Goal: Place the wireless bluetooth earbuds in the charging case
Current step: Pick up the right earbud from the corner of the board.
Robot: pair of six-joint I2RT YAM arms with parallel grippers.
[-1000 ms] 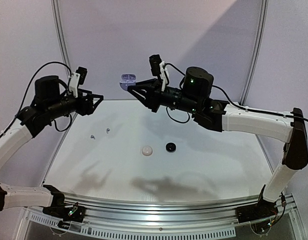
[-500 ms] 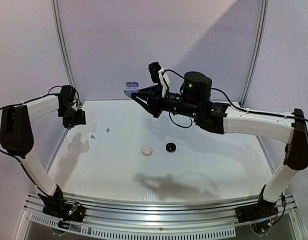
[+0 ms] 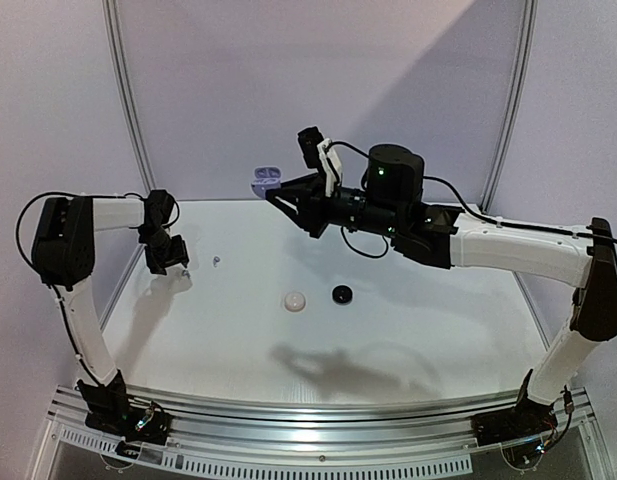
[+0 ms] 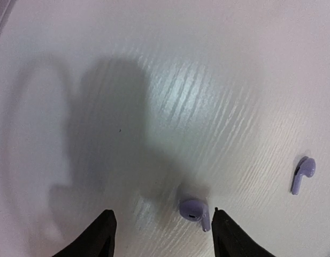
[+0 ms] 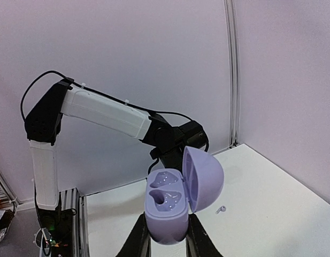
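Two small lavender earbuds lie on the white table. One earbud (image 4: 194, 209) sits between the fingers of my left gripper (image 4: 162, 235), close to the right finger (image 4: 227, 238) and apart from both; the gripper is open and low over the table (image 3: 173, 262). The other earbud (image 4: 302, 171) (image 3: 216, 261) lies further right. My right gripper (image 5: 166, 241) is shut on the lavender charging case (image 5: 173, 206) (image 3: 264, 178), held in the air at the back. Its lid (image 5: 203, 179) stands open and both sockets are bare.
A white round puck (image 3: 294, 300) and a black round puck (image 3: 341, 293) rest mid-table. The left arm's white link (image 5: 106, 115) shows behind the case. The table's left edge (image 3: 123, 285) runs close to my left gripper.
My left arm has swung down from a raised pose to the table's left side, over the earbuds, and its jaws have narrowed a little. The right arm kept holding the case, nearly still.
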